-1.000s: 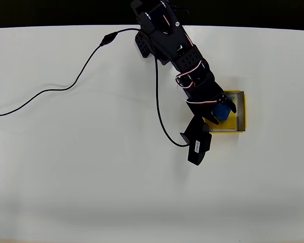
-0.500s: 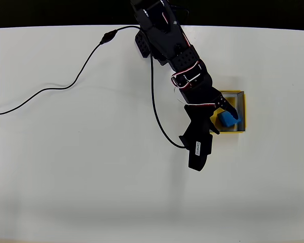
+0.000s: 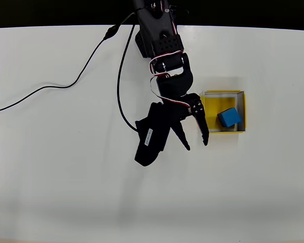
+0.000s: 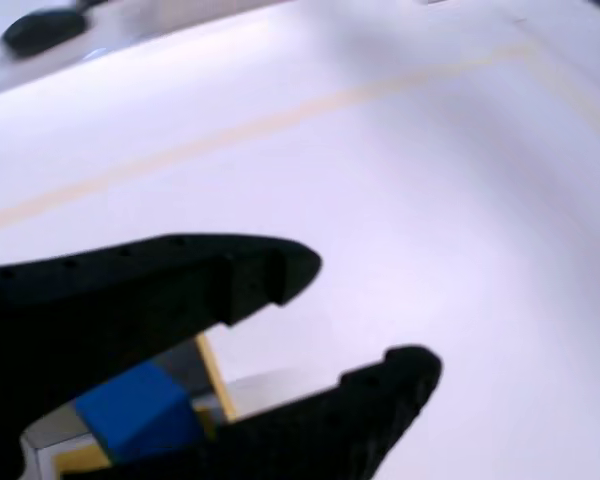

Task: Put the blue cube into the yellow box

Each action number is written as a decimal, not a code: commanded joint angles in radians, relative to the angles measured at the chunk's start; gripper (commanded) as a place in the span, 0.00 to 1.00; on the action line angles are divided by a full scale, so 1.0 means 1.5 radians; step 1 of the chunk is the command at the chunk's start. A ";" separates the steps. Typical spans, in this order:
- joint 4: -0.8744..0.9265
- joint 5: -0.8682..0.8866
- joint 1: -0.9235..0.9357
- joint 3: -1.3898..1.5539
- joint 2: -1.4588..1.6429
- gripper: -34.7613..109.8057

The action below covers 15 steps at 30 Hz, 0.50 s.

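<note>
Hand (image 3: pixel 196 143) has swung off the yellow box (image 3: pixel 241 111) – fingers spread, empty – blue cube (image 3: pixel 228 117) inside

**Colours on the counter**

The blue cube (image 3: pixel 229 117) is showing plain bright blue against the yellow box (image 3: pixel 241 109), whose floor is yellow and inner walls whitish. The arm (image 3: pixel 164 61) is showing black with red-and-white wiring. The counter (image 3: pixel 66 187) is looking white; a black cable (image 3: pixel 55 89) is crossing it.
</note>
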 commanded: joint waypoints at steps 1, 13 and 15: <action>0.029 -0.010 0.055 0.021 0.095 0.34; 0.195 -0.012 0.136 0.282 0.399 0.31; 0.236 -0.017 0.138 0.311 0.435 0.31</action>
